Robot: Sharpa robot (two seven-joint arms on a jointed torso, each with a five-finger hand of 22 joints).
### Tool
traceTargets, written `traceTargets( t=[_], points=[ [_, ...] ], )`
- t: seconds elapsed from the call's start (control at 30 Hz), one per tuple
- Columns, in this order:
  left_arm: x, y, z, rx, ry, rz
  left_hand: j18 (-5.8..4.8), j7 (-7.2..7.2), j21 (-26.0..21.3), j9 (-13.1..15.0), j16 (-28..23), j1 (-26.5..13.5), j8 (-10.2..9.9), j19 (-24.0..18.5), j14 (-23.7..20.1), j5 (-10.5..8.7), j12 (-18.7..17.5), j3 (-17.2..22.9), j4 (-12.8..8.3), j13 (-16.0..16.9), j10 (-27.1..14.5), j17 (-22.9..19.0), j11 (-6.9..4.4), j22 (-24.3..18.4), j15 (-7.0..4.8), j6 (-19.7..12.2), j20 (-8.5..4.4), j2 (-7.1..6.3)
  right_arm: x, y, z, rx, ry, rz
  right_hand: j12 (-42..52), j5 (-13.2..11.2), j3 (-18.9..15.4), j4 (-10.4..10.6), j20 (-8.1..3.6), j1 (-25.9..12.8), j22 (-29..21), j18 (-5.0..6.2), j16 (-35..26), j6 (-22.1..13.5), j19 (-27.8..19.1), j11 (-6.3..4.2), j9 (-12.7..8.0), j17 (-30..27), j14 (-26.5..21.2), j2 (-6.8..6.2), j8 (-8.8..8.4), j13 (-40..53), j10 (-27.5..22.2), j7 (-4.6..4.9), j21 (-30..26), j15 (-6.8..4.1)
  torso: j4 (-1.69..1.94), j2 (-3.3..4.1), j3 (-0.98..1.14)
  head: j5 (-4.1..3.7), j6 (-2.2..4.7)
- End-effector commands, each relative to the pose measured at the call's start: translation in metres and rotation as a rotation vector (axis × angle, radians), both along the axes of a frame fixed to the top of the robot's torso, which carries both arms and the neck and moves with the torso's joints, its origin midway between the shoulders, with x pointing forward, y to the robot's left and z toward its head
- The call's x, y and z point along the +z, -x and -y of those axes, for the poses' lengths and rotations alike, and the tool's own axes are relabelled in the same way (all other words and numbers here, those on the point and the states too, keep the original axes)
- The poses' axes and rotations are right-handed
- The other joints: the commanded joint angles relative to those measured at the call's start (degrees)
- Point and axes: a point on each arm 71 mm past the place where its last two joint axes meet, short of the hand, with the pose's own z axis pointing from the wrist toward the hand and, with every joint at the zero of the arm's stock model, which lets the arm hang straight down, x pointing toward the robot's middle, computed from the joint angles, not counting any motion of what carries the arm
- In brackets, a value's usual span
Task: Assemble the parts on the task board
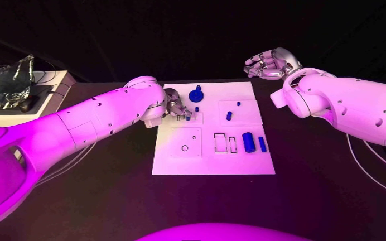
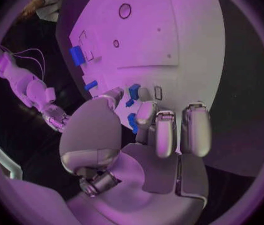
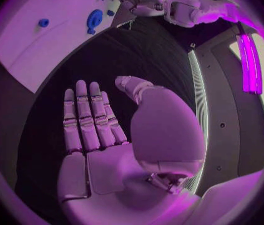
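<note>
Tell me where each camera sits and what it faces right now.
Head view: on the head, looking down at the task board; both arms, left hand, right hand.
Left wrist view: behind the left hand, facing the board.
Right wrist view: behind the right hand, over black table.
Shared: the board's blue parts, all three views.

Robotics lab test bench. Evidence: black table (image 1: 96, 196) backed by a dark drape, with a white task board (image 1: 211, 160) laid flat at its centre, cut with outlined recesses and holding small blue parts (image 1: 249, 141). A pale box (image 1: 40, 99) with cables and crumpled foil sits at the table's far left. Loose cables trail across the tabletop beside both arms.
</note>
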Motion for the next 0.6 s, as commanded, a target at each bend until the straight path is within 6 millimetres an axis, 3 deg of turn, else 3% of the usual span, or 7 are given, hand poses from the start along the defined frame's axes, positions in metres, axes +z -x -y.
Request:
traceTargets(
  t=[0.03,0.37,0.4,0.53,0.6],
  points=[
    [0.006,0.002,0.004,-0.004,0.027,-0.004,-1.02,0.22,-0.1,0.1,0.1,-0.1,-0.2,0.4,5.9,-0.31,0.3,-0.4,-0.1,0.1,0.2,14.3,-0.04,2.4,-0.06,0.3,-0.14,0.63,0.000,0.000,-0.001,0.013,0.000,0.005,-0.2,-0.2,-0.3,0.1,0.03,-0.3,-0.1,0.44,-0.2,-0.1,-0.3,0.17,0.1,-0.1,-0.5,0.15,-0.28,-0.1,-0.4,0.63,-0.2,-0.11,0.11,-0.06,-0.05,0.04,0.13],
    [0.036,0.001,-0.003,0.016,0.121,0.019,-0.92,0.72,-0.3,0.2,-0.3,1.1,-1.5,0.1,5.7,-0.32,-0.5,-3.3,-0.1,-1.0,-0.6,13.6,0.35,2.0,0.22,-1.1,-0.02,1.70,-0.001,0.000,0.001,0.011,0.001,0.005,-0.3,-0.2,-0.5,0.1,0.11,-0.3,-0.3,0.44,-0.6,-0.2,-0.5,0.25,0.1,-0.2,-0.9,0.15,-0.39,-0.1,-0.6,0.71,-0.2,0.00,0.07,-0.07,-0.06,0.06,0.54],
    [0.039,0.000,-0.006,0.021,0.128,0.020,-0.80,1.35,-0.6,-0.7,-0.5,2.3,-3.4,-0.3,5.6,0.19,-1.1,-3.3,-0.2,-1.7,-1.2,13.1,0.83,1.5,0.59,-2.8,0.13,2.25,-0.001,0.000,0.001,0.011,0.001,0.006,-0.3,-0.2,-0.5,0.1,0.11,-0.3,-0.3,0.44,-0.6,-0.2,-0.5,0.25,0.1,-0.2,-0.9,0.15,-0.39,-0.1,-0.6,0.71,-0.2,0.00,0.05,-0.05,-0.04,0.03,0.62],
    [0.046,-0.006,-0.024,0.056,0.147,0.030,-0.65,1.95,-1.0,-1.8,-0.7,3.6,-5.1,-0.8,5.5,0.46,-2.2,-3.6,-0.2,-3.2,-2.3,12.8,1.42,0.8,1.11,-2.8,0.58,2.75,-0.001,0.000,0.003,0.006,0.001,0.006,-0.3,-0.2,-0.5,0.1,0.12,-0.3,-0.4,0.44,-0.6,-0.2,-0.5,0.26,0.1,-0.3,-0.9,0.16,-0.40,-0.1,-0.6,0.71,-0.2,0.02,0.09,-0.07,-0.02,-0.16,0.98],
    [0.048,-0.009,-0.031,0.074,0.153,0.035,-0.21,2.89,-2.1,-3.1,-1.3,4.9,-7.4,-2.2,5.1,0.64,-5.7,-3.6,-0.2,-7.6,-5.3,11.7,2.26,-1.2,1.82,-3.9,1.20,3.05,-0.001,0.000,0.004,0.004,0.001,0.007,-0.3,-0.1,-0.5,0.1,0.13,-0.4,-0.4,0.44,-0.6,-0.2,-0.5,0.27,0.1,-0.3,-0.9,0.17,-0.41,-0.1,-0.6,0.72,-0.2,0.03,0.13,-0.02,-0.05,-0.20,1.15]
  ],
)
